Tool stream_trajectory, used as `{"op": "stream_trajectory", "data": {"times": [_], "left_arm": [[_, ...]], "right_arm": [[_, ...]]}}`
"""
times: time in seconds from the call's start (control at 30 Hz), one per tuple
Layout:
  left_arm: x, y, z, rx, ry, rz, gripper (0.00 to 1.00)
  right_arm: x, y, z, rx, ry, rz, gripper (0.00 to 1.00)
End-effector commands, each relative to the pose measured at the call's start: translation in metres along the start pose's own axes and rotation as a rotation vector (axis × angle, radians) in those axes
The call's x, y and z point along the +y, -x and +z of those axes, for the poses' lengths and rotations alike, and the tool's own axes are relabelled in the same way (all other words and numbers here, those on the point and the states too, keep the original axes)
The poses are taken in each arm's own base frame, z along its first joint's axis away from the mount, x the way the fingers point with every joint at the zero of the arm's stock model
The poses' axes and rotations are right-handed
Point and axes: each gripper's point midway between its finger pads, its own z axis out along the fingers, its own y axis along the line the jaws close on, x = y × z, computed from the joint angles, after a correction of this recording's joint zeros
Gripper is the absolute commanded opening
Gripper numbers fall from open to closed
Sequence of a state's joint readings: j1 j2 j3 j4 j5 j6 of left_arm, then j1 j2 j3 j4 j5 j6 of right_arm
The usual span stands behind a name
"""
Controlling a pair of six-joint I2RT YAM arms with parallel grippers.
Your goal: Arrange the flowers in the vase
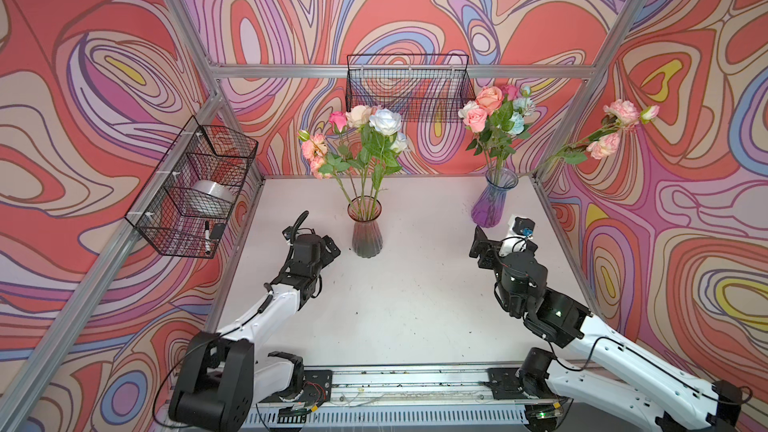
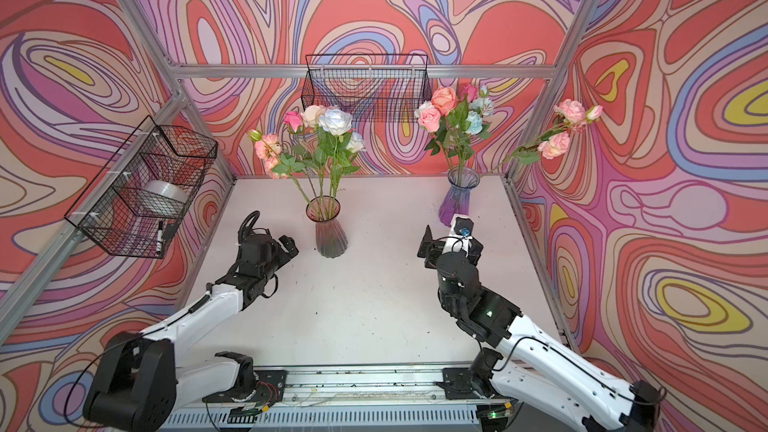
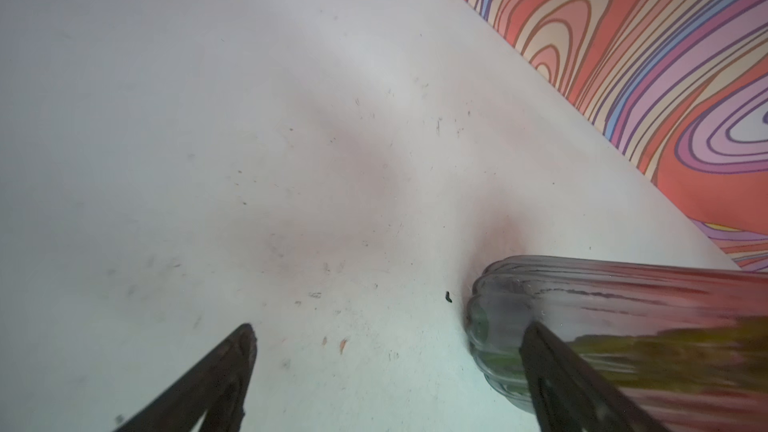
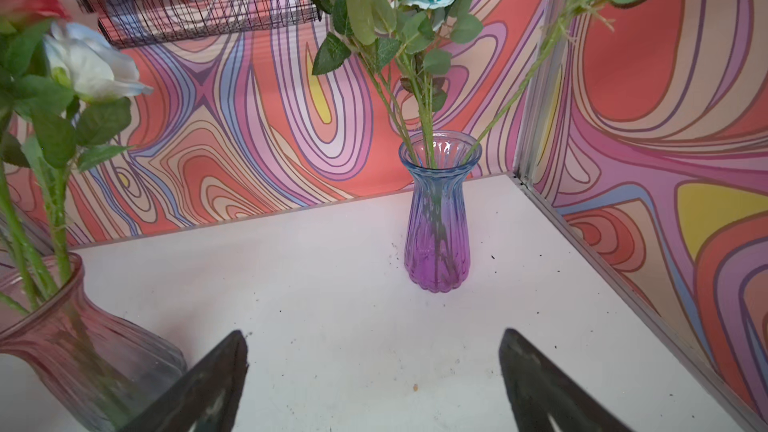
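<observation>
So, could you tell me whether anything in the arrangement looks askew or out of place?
One pink-bloomed stem in the blue-purple vase leans far out sideways toward the right wall, while that vase's other flowers stand fairly upright. Small dark specks dot the table.

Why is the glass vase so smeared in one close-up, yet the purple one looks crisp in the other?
Left wrist view: the reddish vase sits very close to the lens, so it blurs into streaks. Right wrist view: the purple vase stands farther off and looks sharp, while the nearer reddish vase there looks softer.
</observation>
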State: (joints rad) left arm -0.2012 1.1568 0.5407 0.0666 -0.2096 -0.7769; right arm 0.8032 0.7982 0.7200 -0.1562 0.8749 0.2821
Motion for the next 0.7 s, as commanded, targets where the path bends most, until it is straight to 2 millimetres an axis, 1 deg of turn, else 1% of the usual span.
{"op": "stream_trajectory", "data": {"times": [0.0,0.07,0.1,0.17,0.2,0.23,0.27,0.3,0.33,0.37,0.4,0.43,0.47,0.5,0.53,0.57,0.67], "left_arm": [[0.039,0.010,-0.033,-0.056,0.164,0.046,1.00],[0.041,0.025,-0.055,-0.103,0.171,0.048,1.00],[0.048,0.027,-0.066,-0.108,0.198,0.048,1.00],[0.054,0.043,-0.089,-0.172,0.218,0.030,1.00],[0.056,0.048,-0.098,-0.202,0.217,0.016,1.00],[0.056,0.053,-0.104,-0.238,0.196,0.003,1.00],[0.052,0.058,-0.106,-0.291,0.153,0.013,1.00],[0.049,0.055,-0.099,-0.329,0.102,0.060,1.00],[0.039,0.053,-0.095,-0.389,0.011,0.118,1.00],[0.032,0.053,-0.093,-0.464,-0.071,0.139,1.00],[0.036,0.052,-0.092,-0.525,-0.107,0.092,1.00],[0.044,0.052,-0.092,-0.585,-0.112,0.041,1.00],[0.051,0.052,-0.092,-0.626,-0.089,0.062,1.00],[0.049,0.053,-0.092,-0.631,-0.075,0.133,1.00],[0.045,0.052,-0.088,-0.605,-0.051,0.231,1.00],[0.042,0.052,-0.085,-0.578,-0.030,0.274,1.00],[0.029,0.056,-0.072,-0.559,-0.017,0.386,1.00]], "right_arm": [[0.003,0.017,0.005,-0.046,-0.031,-0.039,0.98],[0.009,0.017,0.011,-0.048,-0.041,-0.098,0.98],[0.014,0.018,0.013,-0.048,-0.031,-0.129,0.98],[0.026,0.022,0.015,-0.059,0.024,-0.184,0.98],[0.030,0.026,0.015,-0.080,0.041,-0.201,0.98],[0.033,0.025,0.016,-0.105,0.053,-0.206,0.98],[0.033,0.025,0.019,-0.145,0.047,-0.196,0.98],[0.033,0.017,0.024,-0.165,0.051,-0.221,0.98],[0.035,0.008,0.029,-0.186,0.066,-0.235,0.98],[0.033,-0.003,0.036,-0.191,0.065,-0.239,0.98],[0.030,-0.010,0.042,-0.186,0.055,-0.243,0.98],[0.025,-0.019,0.049,-0.178,0.048,-0.251,0.98],[0.023,-0.025,0.055,-0.175,0.064,-0.267,0.98],[0.022,-0.030,0.058,-0.174,0.088,-0.285,0.98],[0.014,-0.030,0.062,-0.181,0.082,-0.282,0.98],[0.003,-0.031,0.067,-0.175,0.054,-0.263,0.98],[-0.017,-0.039,0.088,-0.084,0.069,-0.268,0.98]]}}
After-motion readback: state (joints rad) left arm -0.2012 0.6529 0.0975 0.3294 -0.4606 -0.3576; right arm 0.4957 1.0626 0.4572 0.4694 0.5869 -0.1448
